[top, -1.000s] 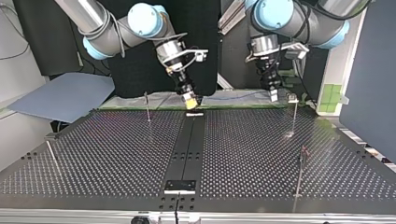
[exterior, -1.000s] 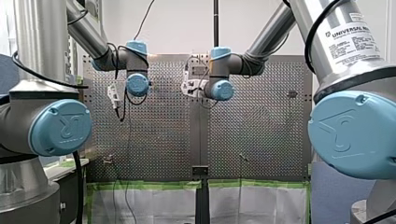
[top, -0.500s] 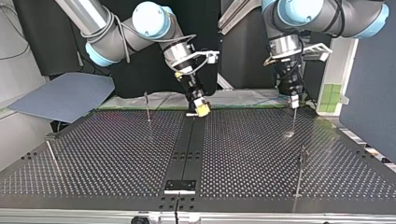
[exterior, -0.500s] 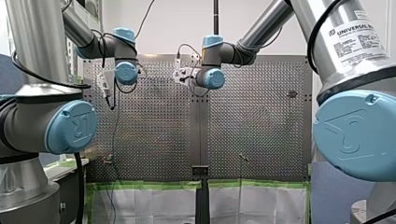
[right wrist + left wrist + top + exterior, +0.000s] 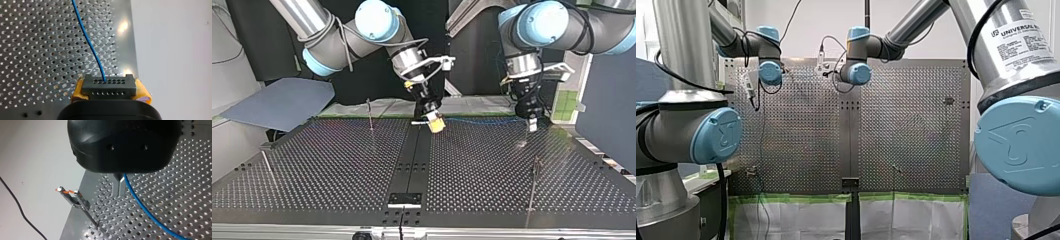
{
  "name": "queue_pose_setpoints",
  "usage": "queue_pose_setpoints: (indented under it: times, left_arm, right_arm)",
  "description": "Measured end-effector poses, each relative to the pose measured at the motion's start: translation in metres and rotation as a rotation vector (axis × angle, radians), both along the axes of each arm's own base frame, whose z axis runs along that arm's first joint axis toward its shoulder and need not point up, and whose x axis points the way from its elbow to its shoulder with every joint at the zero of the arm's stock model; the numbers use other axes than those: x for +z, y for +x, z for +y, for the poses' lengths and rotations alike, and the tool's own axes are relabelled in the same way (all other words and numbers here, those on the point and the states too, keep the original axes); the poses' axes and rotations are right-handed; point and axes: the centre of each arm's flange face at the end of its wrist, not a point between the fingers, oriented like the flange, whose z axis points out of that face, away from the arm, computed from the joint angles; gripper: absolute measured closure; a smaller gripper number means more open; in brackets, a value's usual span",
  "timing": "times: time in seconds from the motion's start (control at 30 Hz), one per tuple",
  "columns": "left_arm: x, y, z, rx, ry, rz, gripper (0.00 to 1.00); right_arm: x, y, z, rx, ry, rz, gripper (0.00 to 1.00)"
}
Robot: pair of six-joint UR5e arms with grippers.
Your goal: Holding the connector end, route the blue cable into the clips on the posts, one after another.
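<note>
My right gripper (image 5: pixel 109 93) has yellow pads and is shut on a dark grey connector block (image 5: pixel 109 83). The blue cable (image 5: pixel 87 40) runs out of the block and ahead over the perforated table. In the top view this gripper (image 5: pixel 435 123) hangs over the table's back middle. The blue cable (image 5: pixel 482 120) stretches from it to my left gripper (image 5: pixel 531 123). My left gripper's (image 5: pixel 121 193) metal fingers are shut, and the blue cable (image 5: pixel 142 207) leaves them slanting across the plate. A thin post with a clip (image 5: pixel 76 200) stands beside those fingers, apart from the cable.
More thin posts stand on the table: one at the top view's back left (image 5: pixel 370 114), one at its left edge (image 5: pixel 267 162), one at its front right (image 5: pixel 534 182). A dark centre strip (image 5: pixel 412 160) runs front to back. A black wire (image 5: pixel 17 210) lies off the table.
Both arms have moved toward the top view's right and onto the table. My left gripper has come down beside the back right post. The blue cable now shows stretched between the grippers.
</note>
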Motion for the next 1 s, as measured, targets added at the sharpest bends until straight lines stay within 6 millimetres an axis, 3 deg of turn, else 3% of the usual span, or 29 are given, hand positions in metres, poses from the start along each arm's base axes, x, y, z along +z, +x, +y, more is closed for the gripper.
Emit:
queue_pose_setpoints:
  times: [0.33,0.7,1.0]
  left_arm:
    - [0.038,0.008,0.008,0.005,-0.036,-0.083,1.00]
    - [0.042,0.012,0.016,0.003,-0.044,-0.094,1.00]
    - [0.042,0.026,0.019,-0.036,-0.043,-0.091,1.00]
  right_arm:
    - [0.018,0.005,-0.003,0.003,-0.012,-0.020,1.00]
    - [0.035,0.005,-0.011,-0.001,-0.023,-0.044,1.00]
    - [0.042,0.005,-0.016,-0.003,-0.028,-0.057,1.00]
